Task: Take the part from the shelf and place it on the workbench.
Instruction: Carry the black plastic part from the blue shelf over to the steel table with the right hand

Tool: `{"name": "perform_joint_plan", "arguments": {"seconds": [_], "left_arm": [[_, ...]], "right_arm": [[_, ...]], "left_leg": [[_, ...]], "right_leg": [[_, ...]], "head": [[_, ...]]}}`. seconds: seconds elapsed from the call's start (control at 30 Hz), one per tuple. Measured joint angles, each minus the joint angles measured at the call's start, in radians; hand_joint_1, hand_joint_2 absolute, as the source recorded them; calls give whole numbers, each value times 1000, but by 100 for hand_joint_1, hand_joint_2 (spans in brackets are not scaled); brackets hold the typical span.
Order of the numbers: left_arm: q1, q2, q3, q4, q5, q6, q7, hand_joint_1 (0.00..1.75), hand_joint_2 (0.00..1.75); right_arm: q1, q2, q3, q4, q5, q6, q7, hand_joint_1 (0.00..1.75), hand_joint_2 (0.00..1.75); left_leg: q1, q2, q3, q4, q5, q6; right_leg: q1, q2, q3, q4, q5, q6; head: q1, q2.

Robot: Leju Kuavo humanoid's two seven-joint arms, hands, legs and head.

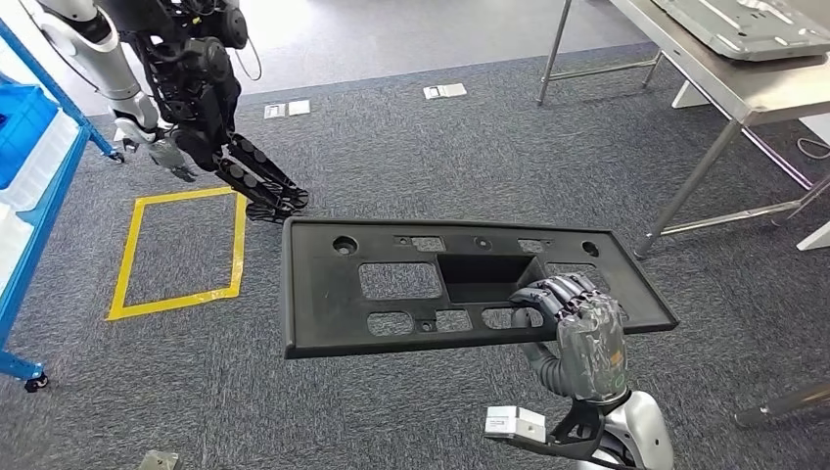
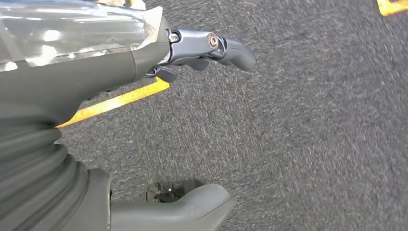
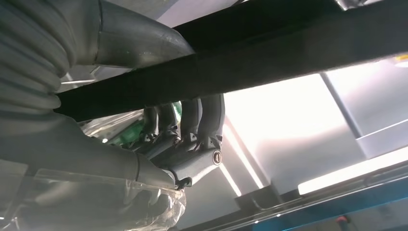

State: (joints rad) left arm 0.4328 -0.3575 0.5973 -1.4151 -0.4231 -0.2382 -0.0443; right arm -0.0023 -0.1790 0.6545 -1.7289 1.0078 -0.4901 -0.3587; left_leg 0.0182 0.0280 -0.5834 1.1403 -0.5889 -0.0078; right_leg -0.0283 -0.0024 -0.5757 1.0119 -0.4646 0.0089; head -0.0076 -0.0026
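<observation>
No readable text, label, brand or number appears on any surface. The black panel [image 1: 460, 284] carries no legible marking. The pale plates [image 1: 445, 91] on the carpet beyond the panel are too small to read.

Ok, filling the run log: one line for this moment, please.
right hand: grips flat black plastic panel, above carpet | left hand: holds nothing | steel workbench: part not yet placed

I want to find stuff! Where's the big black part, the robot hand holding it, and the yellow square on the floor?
black part [image 1: 323, 304], head view, left flat area
right hand [image 1: 577, 323], head view, back of hand
yellow square [image 1: 125, 264], head view, left tape strip
</observation>
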Motion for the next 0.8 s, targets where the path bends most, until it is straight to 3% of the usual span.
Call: {"name": "perform_joint_plan", "arguments": {"seconds": [0.07, 0.1, 0.13, 0.17, 0.23, 0.3, 0.37, 0.43, 0.5, 0.57, 0.6, 0.63, 0.7, 0.73, 0.8], "left_arm": [[2, 0, 1, 1, 1, 1, 0, 0, 175], [3, 0, 1, 2, 1, 2, 0, 0, 175], [3, 0, 1, 2, 1, 2, 0, 0, 175], [3, 0, 1, 2, 1, 2, 0, 0, 175], [3, 0, 1, 3, 1, 2, 0, 0, 175], [3, 0, 1, 3, 1, 3, 0, 0, 175], [2, 0, 1, 2, 1, 4, 0, 0, 175], [1, 1, 2, 1, 2, 6, 0, 0, 175], [2, 0, 2, 1, 2, 7, 0, 0, 175], [3, -1, 2, 2, 3, 7, 0, 0, 175], [3, -1, 2, 2, 3, 7, 0, 0, 175], [2, -1, 2, 2, 3, 7, 0, 0, 175], [2, -2, 2, 2, 3, 7, 0, 0, 175], [2, -2, 2, 2, 3, 7, 0, 0, 175], [3, -2, 2, 2, 3, 8, 0, 0, 175]], "right_arm": [[0, 2, 2, 3, 2, 0, 3, 175, 175], [1, 2, 2, 4, 2, 0, 3, 175, 175], [2, 2, 3, 5, 3, 0, 4, 175, 175], [2, 3, 3, 6, 3, 0, 4, 175, 175], [2, 4, 3, 6, 3, 0, 4, 175, 175], [2, 6, 3, 6, 4, -1, 4, 175, 175], [3, 7, 4, 6, 4, -1, 4, 175, 175], [4, 7, 6, 6, 4, -1, 4, 175, 175], [2, 7, 8, 7, 4, -1, 4, 175, 175], [2, 7, 10, 8, 4, -1, 4, 175, 175], [4, 7, 11, 10, 4, -1, 4, 175, 175], [5, 6, 12, 10, 4, -1, 4, 175, 175], [5, 6, 12, 11, 4, -1, 4, 175, 175], [5, 6, 12, 12, 4, -1, 4, 175, 175], [4, 6, 12, 12, 4, -1, 4, 175, 175]], "left_leg": [[1, -25, -64, 125, -47, 1], [1, -29, -78, 142, -41, 3], [0, -31, -74, 125, -18, 6], [1, -38, -53, 72, 20, 11], [2, -86, 3, -58, 83, 19], [-1, -117, 30, -121, 100, 23], [-8, -98, 32, -129, 104, 31], [-9, -72, 38, -145, 114, 43], [-8, -44, 42, -155, 119, 51], [-10, -15, 40, -154, 119, 53], [-10, -1, 39, -154, 118, 53], [-10, 12, 39, -154, 118, 52], [-10, 34, 42, -153, 115, 47], [-13, 44, 45, -152, 112, 43], [-18, 61, 53, -150, 105, 31]], "right_leg": [[6, 25, 1, 0, 0, -5], [8, 38, 2, 0, 0, -6], [10, 51, 4, 1, 0, -6], [11, 64, 6, 1, 0, -5], [13, 88, 7, 2, 0, -4], [11, 109, -1, 2, 3, 3], [7, 127, -11, 0, 9, 16], [8, 95, -31, 25, -4, 21], [11, 38, -80, 119, -53, 17], [10, 19, -140, 240, -102, 19], [9, 16, -153, 270, -110, 25], [8, 12, -143, 259, -101, 34], [5, -16, -67, 130, -56, 52], [5, -43, -29, 62, -35, 54], [9, -78, 11, -8, -13, 42]], "head": [[-1, 0], [-1, 0], [0, 0], [0, 0], [0, 0], [0, 0], [0, 0], [2, 0], [5, 0], [7, 0], [7, 0], [8, 0], [8, 0], [8, 0], [5, 0]]}}
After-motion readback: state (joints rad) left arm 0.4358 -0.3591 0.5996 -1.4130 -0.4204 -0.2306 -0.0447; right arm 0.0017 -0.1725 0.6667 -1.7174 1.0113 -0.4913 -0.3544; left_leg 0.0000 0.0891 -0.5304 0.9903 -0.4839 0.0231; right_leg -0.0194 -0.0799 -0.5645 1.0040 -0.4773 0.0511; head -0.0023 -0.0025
